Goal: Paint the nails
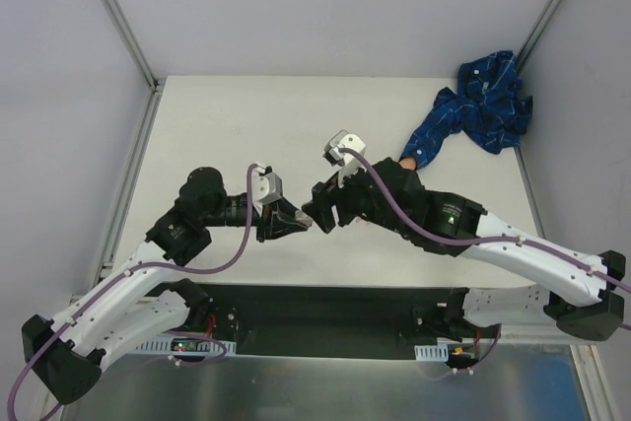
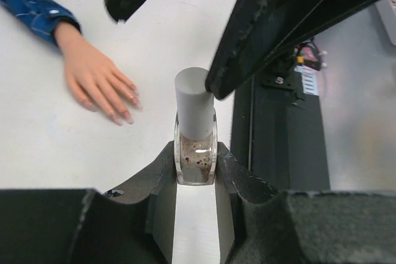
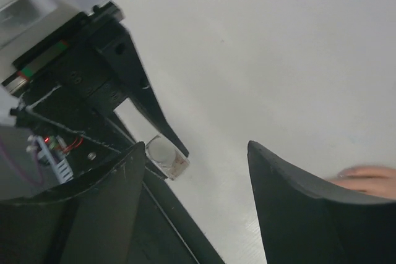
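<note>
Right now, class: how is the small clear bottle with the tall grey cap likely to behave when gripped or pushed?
The small clear bottle looks rigid and smooth, so probably slippery and breakable; the left gripper clamps its sides. Its tall grey cap over a narrow base suggests it tips easily if pushed.

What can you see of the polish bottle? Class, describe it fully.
The bottle is small, of clear glass, with pale liquid flecked red-brown inside and a plain grey cylindrical cap, on. It stands upright over the table, pinched at its sides by the shut left gripper. The open right gripper has one finger close beside the cap; contact is unclear.
</note>
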